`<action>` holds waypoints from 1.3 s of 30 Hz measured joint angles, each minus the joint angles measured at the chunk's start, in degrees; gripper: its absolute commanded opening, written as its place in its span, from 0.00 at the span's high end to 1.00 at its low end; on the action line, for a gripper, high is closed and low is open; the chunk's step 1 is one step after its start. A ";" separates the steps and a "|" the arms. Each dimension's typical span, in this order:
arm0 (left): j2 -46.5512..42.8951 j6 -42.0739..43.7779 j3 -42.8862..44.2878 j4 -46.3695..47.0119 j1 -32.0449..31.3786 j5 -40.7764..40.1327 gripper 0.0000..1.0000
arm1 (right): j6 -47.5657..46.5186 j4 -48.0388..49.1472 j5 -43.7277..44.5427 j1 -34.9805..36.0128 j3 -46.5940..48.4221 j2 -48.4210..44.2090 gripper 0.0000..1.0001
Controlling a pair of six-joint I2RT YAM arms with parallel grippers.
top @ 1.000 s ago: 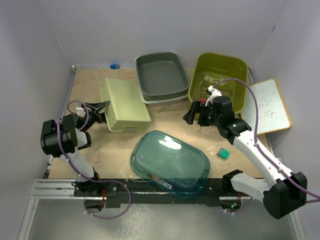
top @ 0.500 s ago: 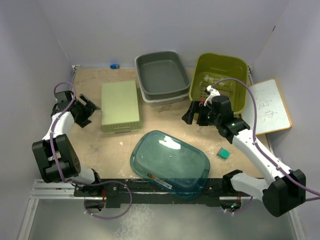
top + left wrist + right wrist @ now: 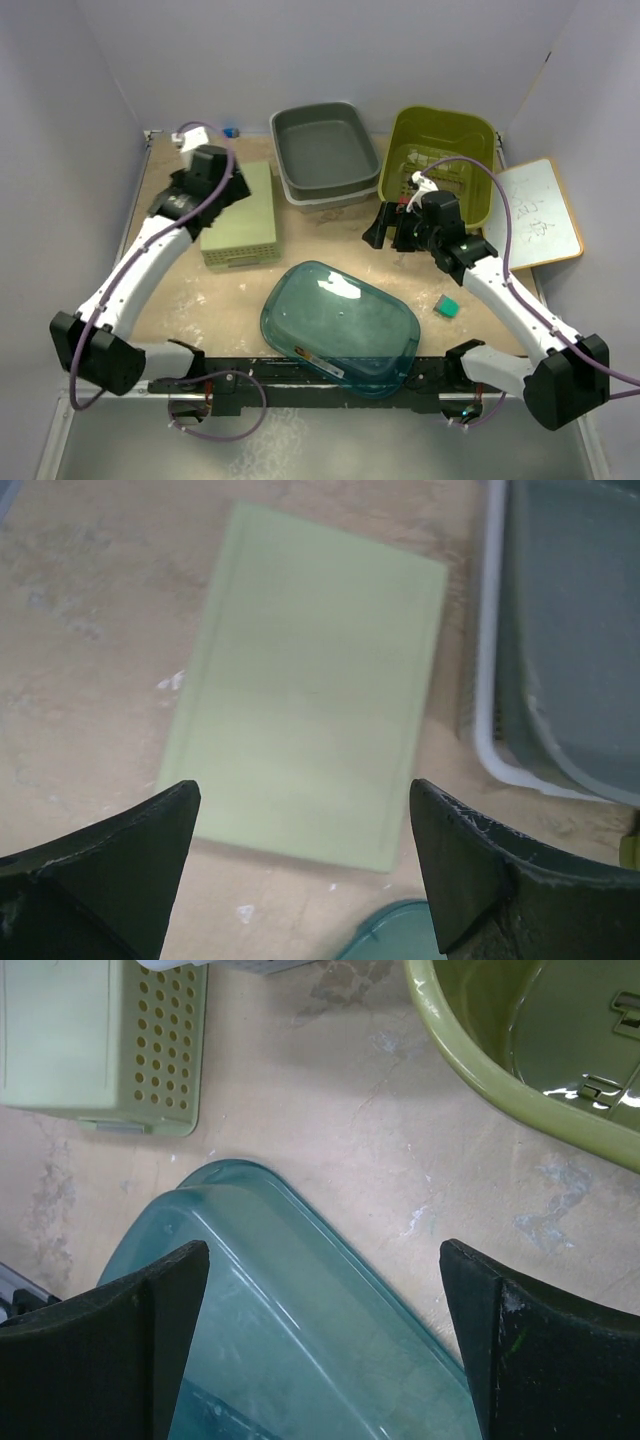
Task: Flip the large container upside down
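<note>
The large container (image 3: 240, 215) is a pale green perforated basket. It lies bottom up on the table at the back left, and its flat base (image 3: 315, 680) fills the left wrist view. My left gripper (image 3: 230, 190) hovers above it, open (image 3: 303, 790) and holding nothing. My right gripper (image 3: 388, 232) hangs open at centre right. It is above the far edge of an upturned teal tub (image 3: 300, 1330), and nothing sits between its fingers (image 3: 322, 1250). The basket's perforated side (image 3: 150, 1040) shows at the top left of the right wrist view.
The clear teal tub (image 3: 340, 325) lies upside down near the front edge. Stacked grey tubs (image 3: 320, 150) stand at the back centre, and an olive green tub (image 3: 440, 160) at the back right. A whiteboard (image 3: 535, 210) leans at the right. A small teal block (image 3: 447, 306) lies near the right arm.
The basket went from tilted on its side to lying flat, bottom up. My left gripper opened and let go of it, then swung up over it. The right arm barely moved.
</note>
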 measured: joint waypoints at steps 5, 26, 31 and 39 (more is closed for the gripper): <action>10.36 -2.62 4.96 -0.66 -17.75 -12.31 0.17 | 0.26 -0.02 0.04 0.00 0.00 0.13 0.00; 31.61 -0.48 3.69 1.46 -14.01 -19.30 0.43 | -0.20 -1.09 0.76 0.00 0.00 -1.79 0.00; 31.63 3.17 3.74 2.69 -2.93 -18.21 0.44 | -0.39 -1.07 0.57 0.00 0.00 -1.20 0.00; 35.87 8.15 8.72 5.07 5.46 -15.76 0.44 | -0.48 -1.70 0.50 0.00 0.26 -0.37 0.00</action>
